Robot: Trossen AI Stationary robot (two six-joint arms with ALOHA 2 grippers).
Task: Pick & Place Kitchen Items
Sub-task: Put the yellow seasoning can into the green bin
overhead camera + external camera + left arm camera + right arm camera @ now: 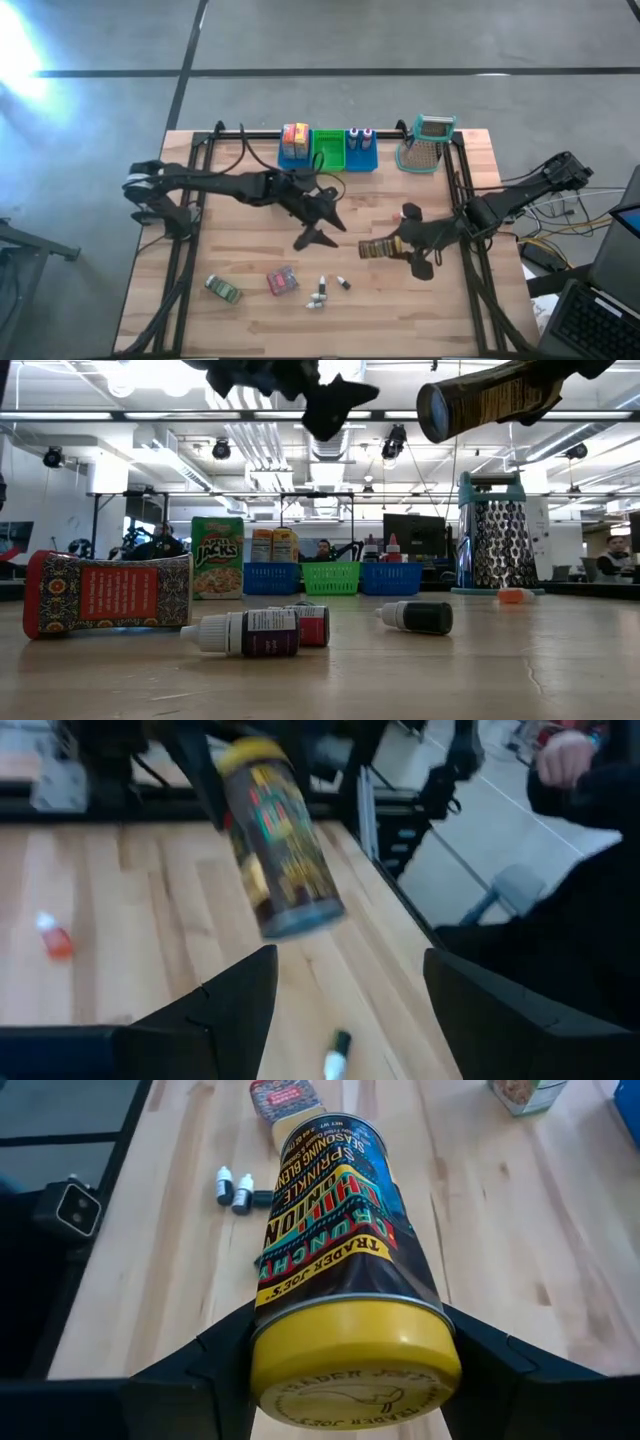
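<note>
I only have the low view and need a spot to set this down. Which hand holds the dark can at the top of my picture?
Observer: The right hand. Its fingers are clamped across the body of the dark patterned can with a yellow lid.
Operator: Is the other hand carrying anything?
Observer: No. The left hand hangs open over the table's middle, with nothing between its fingers.
Operator: What lies under the can?
Observer: From above, only the bare wooden table. The small white-capped dropper bottles lie nearer the front edge, toward the left arm's side.
</note>
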